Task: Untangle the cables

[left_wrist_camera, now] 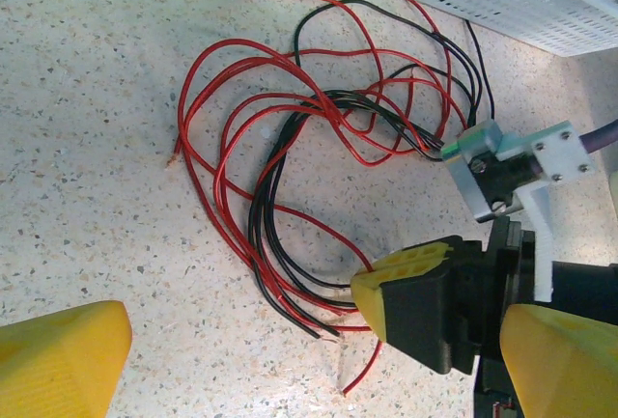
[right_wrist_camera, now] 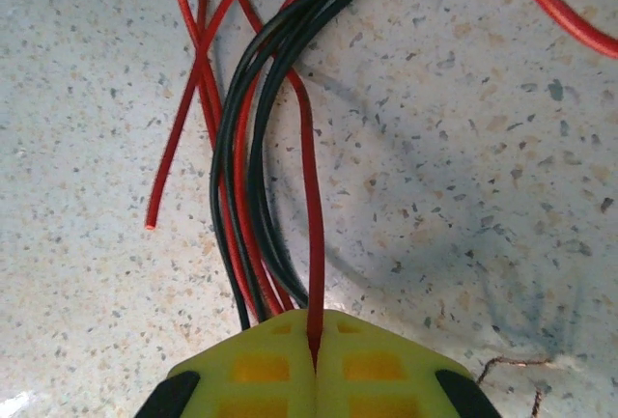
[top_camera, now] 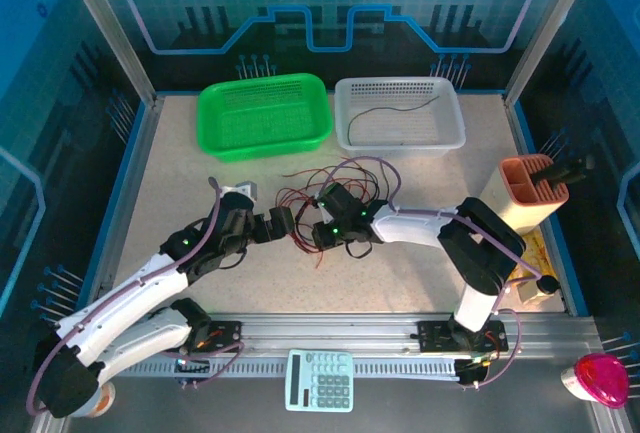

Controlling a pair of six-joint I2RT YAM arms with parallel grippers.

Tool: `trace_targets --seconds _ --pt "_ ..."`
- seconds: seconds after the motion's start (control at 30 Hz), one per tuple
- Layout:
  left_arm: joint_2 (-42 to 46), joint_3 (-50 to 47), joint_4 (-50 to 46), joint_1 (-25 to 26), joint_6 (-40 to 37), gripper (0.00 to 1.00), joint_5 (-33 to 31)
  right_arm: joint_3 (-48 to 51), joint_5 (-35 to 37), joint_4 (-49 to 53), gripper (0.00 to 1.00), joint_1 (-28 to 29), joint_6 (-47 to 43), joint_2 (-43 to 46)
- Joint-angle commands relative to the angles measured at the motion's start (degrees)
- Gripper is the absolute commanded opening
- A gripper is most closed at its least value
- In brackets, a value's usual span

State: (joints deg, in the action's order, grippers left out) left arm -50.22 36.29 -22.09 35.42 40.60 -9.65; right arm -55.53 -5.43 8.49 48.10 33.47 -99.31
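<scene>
- One wire lies separated in the white basket.
- Most cables sit tangled on the desk.
- Right fingers clamp one red strand; left fingers gape, empty.

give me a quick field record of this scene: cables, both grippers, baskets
cables: red and black cables loosely tangled on the table, in front of the baskets
right gripper: right gripper shut on one red wire from the tangle
left gripper: left gripper open, holding nothing
white basket: white basket holds one thin wire
green basket: green basket sits left of the white one
</scene>
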Motion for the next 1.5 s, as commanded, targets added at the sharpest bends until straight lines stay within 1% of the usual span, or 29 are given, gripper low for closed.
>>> trace_targets --seconds 0.0,0.13,0.23,0.53,0.6,0.73,0.9,1.03,1.3,1.4,1.47 --pt "0.82 -0.05 -0.70 0.21 0.09 0.99 -0.24 -1.07 -3.89 0.30 0.00 -1.05 0.28 5.75" --pt "0.84 0.95 -0.15 0.21 0.77 0.99 0.81 -1.85 -6.03 1.62 0.00 -2.14 0.72 10.31" --pt "0.92 0.91 1.17 0.23 1.73 0.99 2.04 -1.82 -8.88 0.29 0.00 -3.74 2.63 12.05" --pt "2.13 -2.11 7.48 0.24 1.91 0.98 8.04 -0.49 -14.95 -6.42 0.00 -7.92 9.35 12.12" --pt "2.40 -3.05 9.14 0.24 1.41 0.95 9.93 0.02 -16.45 -8.30 0.00 -8.58 10.97 12.12" --pt "1.34 -4.45 11.63 0.23 -0.20 0.86 13.21 0.05 -19.03 -10.11 0.00 -9.15 12.51 11.79" --pt "-2.29 -4.14 14.37 0.23 -2.59 0.76 16.81 0.15 -20.66 -11.18 0.00 -9.33 13.22 11.55" --pt "-5.61 -3.19 17.32 0.21 -3.27 0.70 19.51 0.36 -21.50 -11.66 0.00 -9.33 13.50 11.61" --pt "-11.73 -0.83 20.73 0.26 -4.21 0.62 22.61 0.86 -21.64 -11.97 0.00 -9.33 13.53 11.69" --pt "-12.75 -0.61 21.92 0.26 -3.91 0.61 23.01 1.14 -21.73 -12.27 0.00 -9.29 13.64 11.68" --pt "-12.85 -0.78 22.76 0.22 -3.62 0.63 23.21 1.23 -21.66 -12.29 0.00 -9.28 13.63 11.59"
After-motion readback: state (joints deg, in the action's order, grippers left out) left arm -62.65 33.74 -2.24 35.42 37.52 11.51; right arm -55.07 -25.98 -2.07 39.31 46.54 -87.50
